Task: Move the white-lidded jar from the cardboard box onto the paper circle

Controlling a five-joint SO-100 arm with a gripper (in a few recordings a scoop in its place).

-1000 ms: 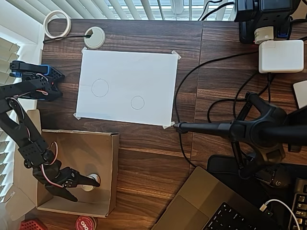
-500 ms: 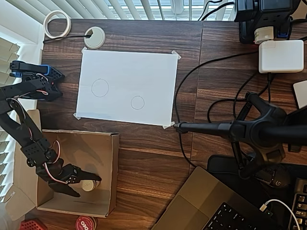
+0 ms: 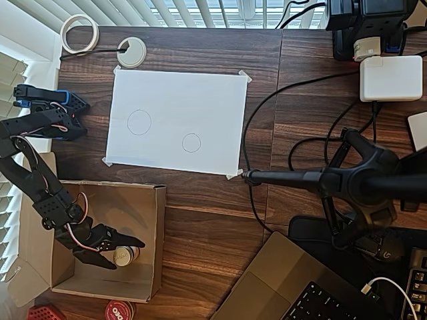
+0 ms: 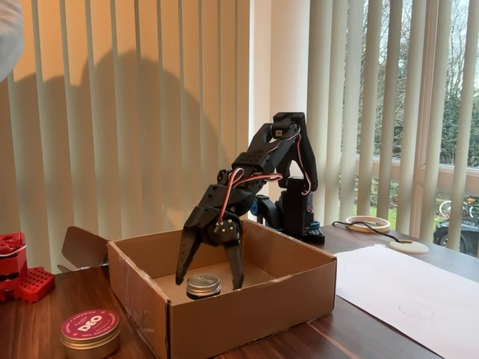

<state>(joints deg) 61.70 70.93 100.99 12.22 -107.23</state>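
The white-lidded jar [image 4: 203,285] sits on the floor of the cardboard box [image 4: 247,318], near the front wall in the fixed view. In the overhead view the jar [image 3: 125,255] is partly covered by the black arm, so just part of its lid shows.

The gripper [image 4: 210,283] reaches down into the box, with one finger on each side of the jar. The fingers are spread apart. From these pictures one cannot tell if they touch the jar's sides.

The box [image 3: 150,220] has nothing else inside that can be seen.

On the white sheet [image 3: 200,100] past the box is the paper circle [image 3: 191,143], and a bigger circle [image 3: 139,122] is beside it. Both are blank inside.

A red-lidded tin [image 4: 90,333] stands on the table just outside the box. In the overhead view it [image 3: 119,311] is cut off by the bottom edge.
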